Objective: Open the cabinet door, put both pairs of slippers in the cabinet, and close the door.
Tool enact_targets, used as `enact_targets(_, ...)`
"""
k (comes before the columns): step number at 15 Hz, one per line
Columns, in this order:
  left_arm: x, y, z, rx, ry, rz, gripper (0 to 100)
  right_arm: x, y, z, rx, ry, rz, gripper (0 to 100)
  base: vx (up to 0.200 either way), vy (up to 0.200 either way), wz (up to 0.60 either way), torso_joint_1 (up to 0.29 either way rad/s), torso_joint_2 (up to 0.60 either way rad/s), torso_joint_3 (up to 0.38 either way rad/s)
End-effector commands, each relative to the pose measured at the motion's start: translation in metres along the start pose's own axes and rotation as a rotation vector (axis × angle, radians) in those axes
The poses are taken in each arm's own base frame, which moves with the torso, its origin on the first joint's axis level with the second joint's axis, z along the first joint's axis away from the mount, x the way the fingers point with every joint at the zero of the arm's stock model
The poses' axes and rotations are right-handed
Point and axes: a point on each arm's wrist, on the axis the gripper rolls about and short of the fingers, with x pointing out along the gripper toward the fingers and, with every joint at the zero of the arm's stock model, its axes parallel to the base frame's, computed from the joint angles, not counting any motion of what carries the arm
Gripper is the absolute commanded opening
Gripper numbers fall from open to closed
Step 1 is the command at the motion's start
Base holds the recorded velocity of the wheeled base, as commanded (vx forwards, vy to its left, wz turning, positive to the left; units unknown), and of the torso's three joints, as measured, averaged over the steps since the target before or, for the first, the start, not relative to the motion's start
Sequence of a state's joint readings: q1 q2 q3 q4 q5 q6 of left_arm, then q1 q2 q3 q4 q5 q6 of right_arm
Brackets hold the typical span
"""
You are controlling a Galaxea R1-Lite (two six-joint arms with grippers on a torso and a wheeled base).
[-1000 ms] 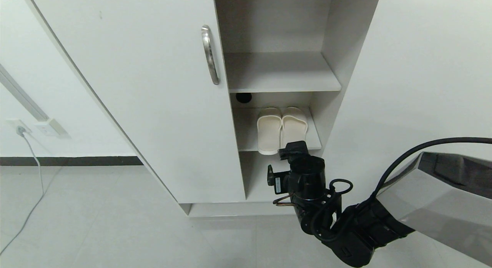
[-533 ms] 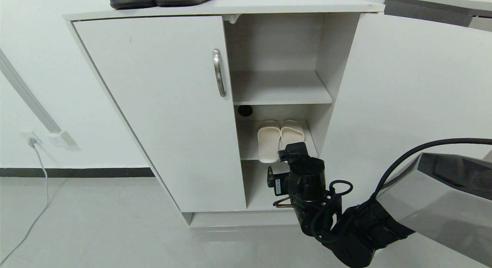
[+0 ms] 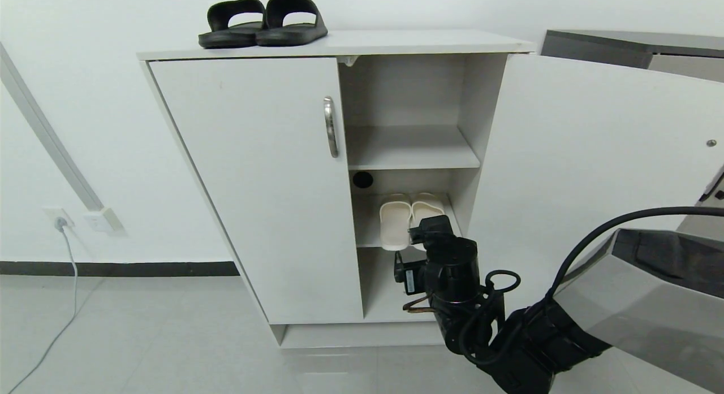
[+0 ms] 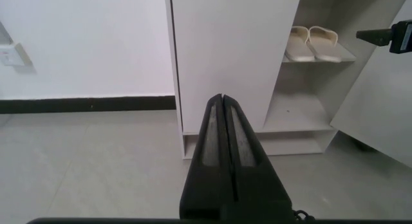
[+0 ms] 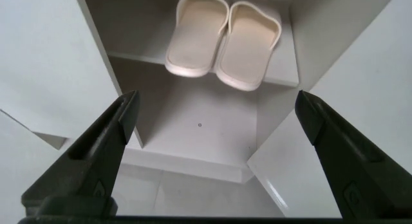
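Just short of shelf [image 5: 138, 50] edge, right claw [image 5: 215, 102] spread

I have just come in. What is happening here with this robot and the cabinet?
The robot is putting slippers into the white cabinet. The right door stands open, and the white slippers already lie on the lower shelf. The black slippers are still on top of the cabinet. The right pincer is open and empty, in front of the white pair. The left pincer is shut, holds nothing, and is low, away from the cabinet.
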State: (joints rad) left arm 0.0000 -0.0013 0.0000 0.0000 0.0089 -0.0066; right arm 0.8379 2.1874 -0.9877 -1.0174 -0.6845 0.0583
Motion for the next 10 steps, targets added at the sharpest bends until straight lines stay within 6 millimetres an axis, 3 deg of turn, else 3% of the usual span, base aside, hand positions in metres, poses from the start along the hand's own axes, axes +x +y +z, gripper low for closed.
enact_targets(1, 0.0001, 0.0000, 0.0000, -0.001, 0.001, 0.000, 0, -0.0021, 0.0008, 0.0010, 0.006, -0.010, 0.016, 100, 0.000, 0.000, 0.00, 0.000, 0.00, 0.000)
enact_targets(10, 0.0001, 0.0000, 0.0000, -0.001, 0.001, -0.001, 0, -0.0110, -0.0062, 0.0004, 0.005, -0.032, 0.066, 100, 0.000, 0.000, 0.00, 0.000, 0.00, 0.000)
